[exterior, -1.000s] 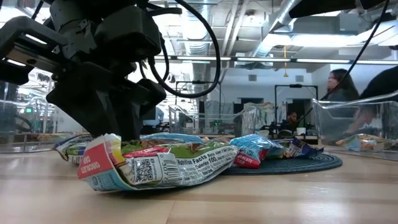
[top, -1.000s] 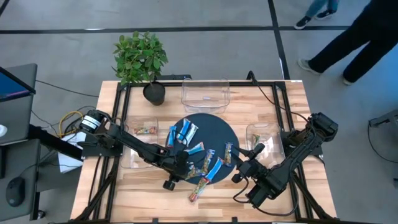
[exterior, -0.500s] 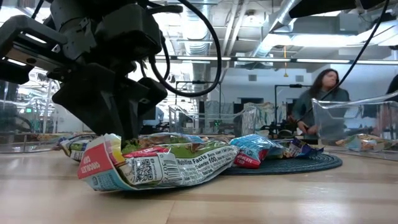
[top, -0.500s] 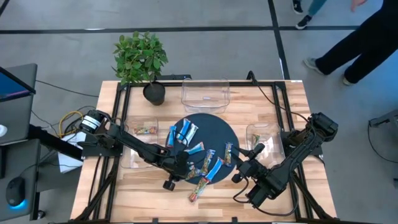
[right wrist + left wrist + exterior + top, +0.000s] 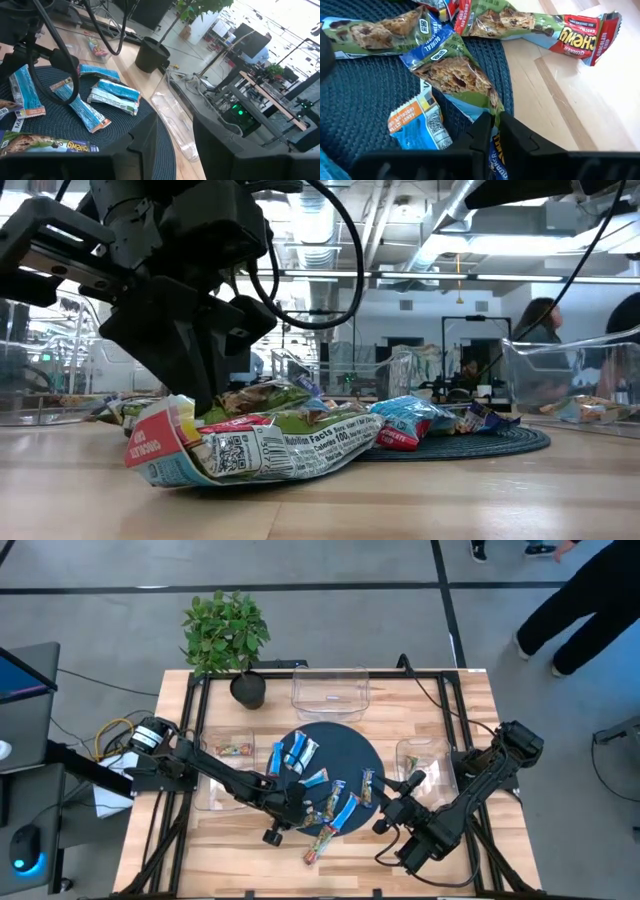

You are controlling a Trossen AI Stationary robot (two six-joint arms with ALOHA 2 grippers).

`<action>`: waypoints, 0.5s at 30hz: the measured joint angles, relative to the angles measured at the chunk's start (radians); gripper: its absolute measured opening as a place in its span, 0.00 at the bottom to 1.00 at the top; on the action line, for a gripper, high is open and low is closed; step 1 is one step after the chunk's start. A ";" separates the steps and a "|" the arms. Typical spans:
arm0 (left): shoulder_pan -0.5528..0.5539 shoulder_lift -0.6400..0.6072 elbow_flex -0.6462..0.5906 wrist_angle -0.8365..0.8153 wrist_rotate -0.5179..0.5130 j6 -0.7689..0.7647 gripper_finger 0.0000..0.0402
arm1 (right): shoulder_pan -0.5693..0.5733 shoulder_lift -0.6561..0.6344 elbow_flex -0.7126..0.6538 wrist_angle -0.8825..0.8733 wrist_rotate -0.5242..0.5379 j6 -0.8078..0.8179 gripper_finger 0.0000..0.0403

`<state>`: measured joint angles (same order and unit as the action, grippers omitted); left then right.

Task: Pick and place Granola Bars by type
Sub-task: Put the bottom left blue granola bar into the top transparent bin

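Note:
Several granola bars lie on and around a dark round mat: blue ones at its far left, green-and-blue ones nearer. My left gripper is shut on a green-and-blue oatmeal bar at the mat's near edge. A red-and-green chewy bar lies flat on the wood just in front of the mat. My right gripper hangs open above the mat's right side, with nothing between its fingers. My left gripper pinches the oatmeal bar's middle between its two fingers. The fingers slant down from the table's left and lie along the bar. The middle is pinched and crumpled, while one end of the bar rests on the mat.
Clear bins stand at the far side, the left and the right of the mat. A potted plant sits at the far left corner. A black frame borders the table. People walk beyond the far right.
In the low view, the oatmeal bar's middle under my left gripper has come up and crumpled, while one end stays down. The people in the room behind have moved only a little.

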<state>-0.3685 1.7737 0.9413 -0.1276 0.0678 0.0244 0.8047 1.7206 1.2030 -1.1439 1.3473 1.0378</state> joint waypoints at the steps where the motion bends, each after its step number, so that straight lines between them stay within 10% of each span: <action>1: 0.000 0.000 0.003 -0.002 -0.002 0.004 0.05 | 0.000 0.000 0.000 0.000 0.000 0.000 0.30; 15: 0.000 0.000 0.105 -0.121 0.006 0.052 0.04 | 0.000 0.000 0.000 0.000 -0.014 0.000 0.30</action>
<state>-0.3687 1.7733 1.0464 -0.2488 0.0742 0.0761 0.8047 1.7203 1.2030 -1.1442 1.3334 1.0378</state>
